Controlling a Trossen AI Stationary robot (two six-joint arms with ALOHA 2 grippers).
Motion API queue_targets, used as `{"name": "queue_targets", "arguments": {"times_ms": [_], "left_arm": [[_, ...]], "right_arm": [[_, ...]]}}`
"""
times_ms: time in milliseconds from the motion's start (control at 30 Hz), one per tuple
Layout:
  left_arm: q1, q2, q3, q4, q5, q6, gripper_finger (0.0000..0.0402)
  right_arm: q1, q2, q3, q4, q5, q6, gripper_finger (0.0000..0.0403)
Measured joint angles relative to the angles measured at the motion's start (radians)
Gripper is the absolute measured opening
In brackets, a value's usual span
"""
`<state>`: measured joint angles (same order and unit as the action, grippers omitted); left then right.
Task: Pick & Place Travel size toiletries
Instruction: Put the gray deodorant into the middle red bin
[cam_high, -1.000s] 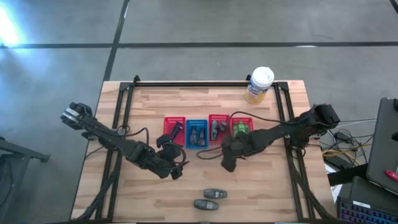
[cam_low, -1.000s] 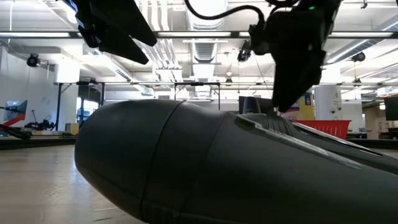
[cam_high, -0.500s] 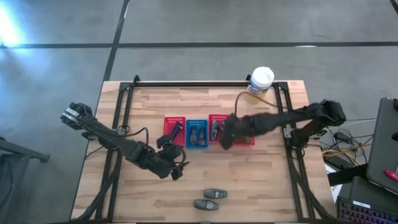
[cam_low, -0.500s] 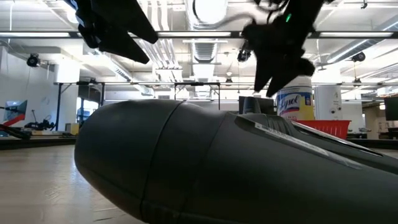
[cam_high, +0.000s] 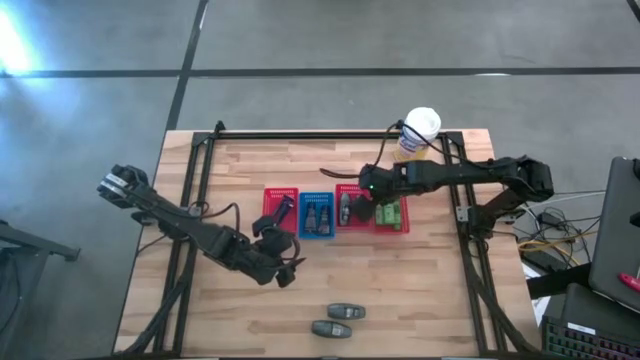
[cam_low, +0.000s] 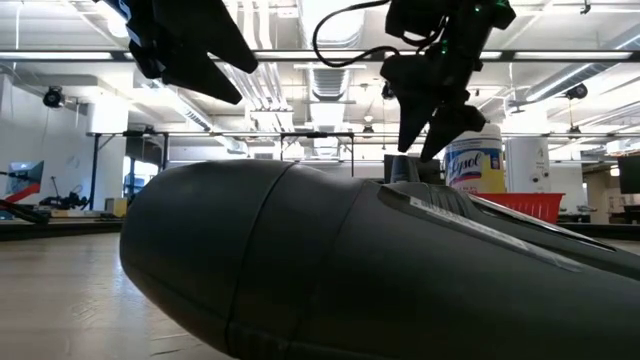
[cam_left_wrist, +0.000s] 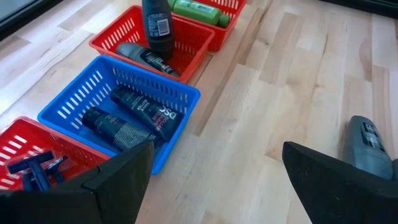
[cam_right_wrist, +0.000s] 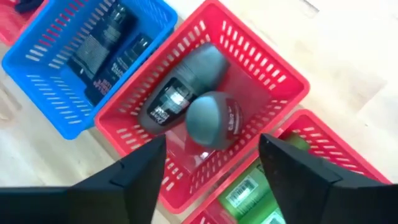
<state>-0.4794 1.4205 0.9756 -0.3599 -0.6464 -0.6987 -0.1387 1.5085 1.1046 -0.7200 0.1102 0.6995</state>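
Four mesh baskets stand in a row mid-table. A red one (cam_high: 280, 203) holds thin dark razors (cam_left_wrist: 34, 165). A blue one (cam_high: 316, 215) holds two dark bottles (cam_left_wrist: 134, 118). A red one (cam_high: 348, 208) holds two grey oval bottles (cam_right_wrist: 208, 118). The right red one (cam_high: 390, 213) holds green bottles (cam_right_wrist: 249, 196). Two more grey oval bottles (cam_high: 338, 320) lie on the table near its front edge. My right gripper (cam_high: 368, 188) hangs open and empty above the grey-bottle basket (cam_right_wrist: 211, 140). My left gripper (cam_high: 283, 262) waits open and empty near the baskets' front left (cam_left_wrist: 217, 146).
A large white-and-yellow canister (cam_high: 418, 135) stands at the far edge, right of centre. A black frame rail (cam_high: 300, 135) runs along the far edge and both sides. One grey bottle (cam_low: 330, 270) lies right in front of the low camera and fills most of that view.
My right gripper has gone from the near side of the baskets toward the table's far edge and now hangs over the red basket with the grey bottles. My left arm has kept still.
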Motion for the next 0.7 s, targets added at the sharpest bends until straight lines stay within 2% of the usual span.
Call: {"name": "queue_targets", "arguments": {"times_ms": [133,333,500,700], "left_arm": [[0.012,0.000,0.000,0.000,0.000,0.001,0.0360],[0.025,0.000,0.000,0.000,0.000,0.002,0.0360],[0.027,0.000,0.000,-0.002,-0.001,-0.002,0.0360],[0.027,0.000,-0.001,-0.003,0.000,-0.014,0.0360]], "right_arm": [[0.000,0.000,0.000,0.014,-0.005,-0.016,0.0212],[-0.011,0.024,-0.005,0.032,-0.002,-0.033,0.0173],[-0.013,0.092,0.006,0.035,-0.004,-0.078,0.0154],[-0.012,0.099,0.048,0.038,-0.005,-0.106,0.0132]]}}
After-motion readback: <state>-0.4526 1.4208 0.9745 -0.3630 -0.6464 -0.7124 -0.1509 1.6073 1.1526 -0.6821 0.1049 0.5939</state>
